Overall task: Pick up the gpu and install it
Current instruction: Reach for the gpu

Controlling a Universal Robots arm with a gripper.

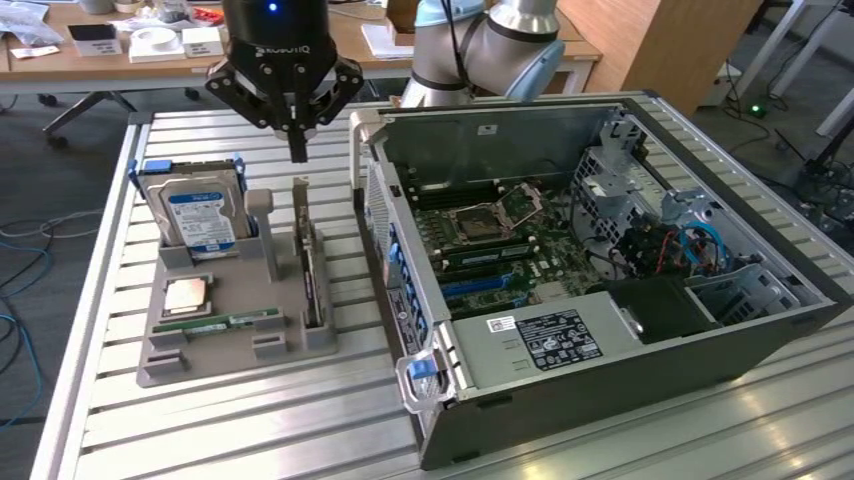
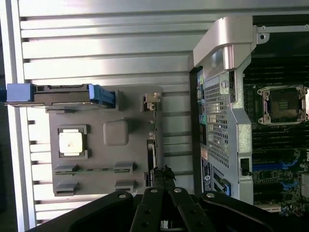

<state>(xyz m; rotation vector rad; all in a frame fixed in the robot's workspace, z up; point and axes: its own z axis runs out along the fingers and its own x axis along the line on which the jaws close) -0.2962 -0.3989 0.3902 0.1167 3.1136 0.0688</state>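
The gpu (image 1: pixel 310 262) is a thin dark card standing on edge in a slot of the grey holder (image 1: pixel 214 352), with its pale bracket end toward the back. In the wrist view the gpu (image 2: pixel 152 140) appears edge-on as a narrow strip. My gripper (image 1: pixel 296 150) hangs a little above the card's bracket end, clear of it. Its black fingers are pressed together and shut, with nothing between them. In the wrist view the joined fingertips of my gripper (image 2: pixel 161 175) lie over the line of the card.
The holder also carries a hard drive with a blue label (image 1: pixel 200 215), a square processor (image 1: pixel 184 295) and a green memory stick (image 1: pixel 214 325). On the exterior view's right lies the open computer case (image 1: pixel 747 330) with its motherboard (image 1: pixel 494 240) exposed. All rest on a slatted metal table (image 1: pixel 240 430).
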